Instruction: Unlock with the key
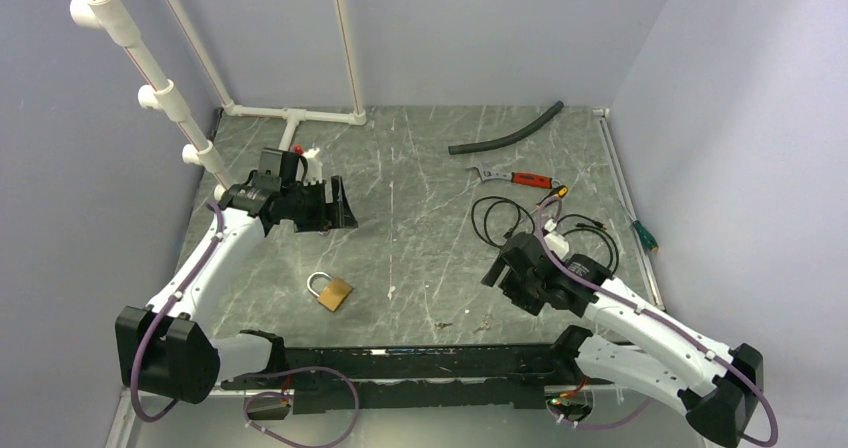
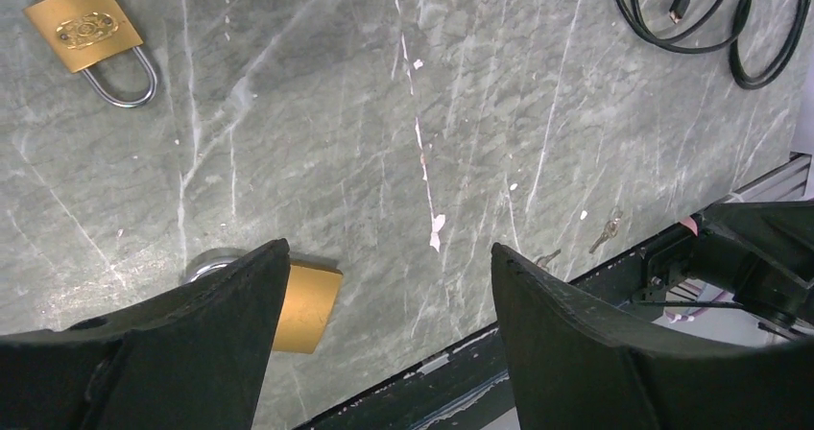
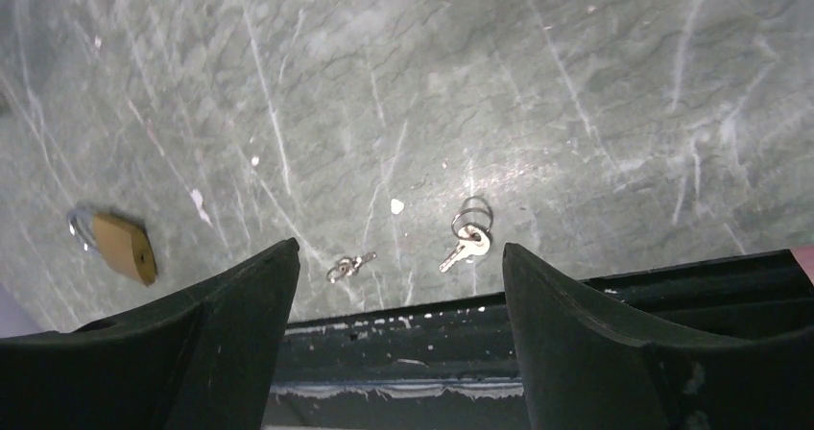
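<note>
White-shelled, black-jointed left arm (image 1: 205, 263): base at near left corner, reaches forward, elbow bent, wrist turned inward to right. Black two-finger left claw (image 2: 389, 252): jaws spread wide, nothing between, angled downward (broad black wedge fingers (image 2: 192, 353) fill lower part of wrist view). White-shelled, black-jointed right arm (image 1: 650, 333): base at near right corner, stretched low, forward and inward to left. Black two-finger right claw (image 3: 398, 250): jaws likewise apart, empty, tilted down. Claws well apart, one each side.
</note>
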